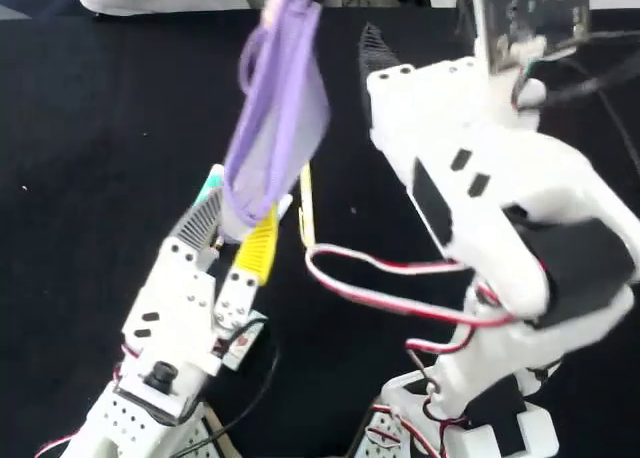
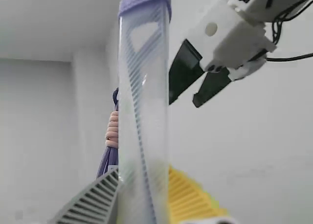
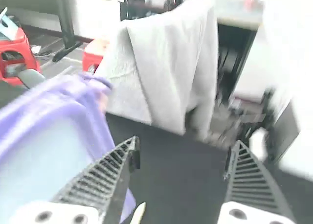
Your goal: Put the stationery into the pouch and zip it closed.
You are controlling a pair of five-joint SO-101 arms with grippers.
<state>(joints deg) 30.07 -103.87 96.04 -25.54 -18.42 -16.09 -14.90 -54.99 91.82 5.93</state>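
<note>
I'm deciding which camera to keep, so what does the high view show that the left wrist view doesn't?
High view, not left wrist: the black table and a thin pale yellow stick lying on it. Left wrist, not high: a pale wall behind, and both dark fingers of the right hand, apart. Both: the translucent purple pouch, gripped by the left hand between a grey and a yellow finger.

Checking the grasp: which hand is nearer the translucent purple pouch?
Left. The left hand grips the translucent purple pouch at its lower edge; the right hand is open beside it.
</note>
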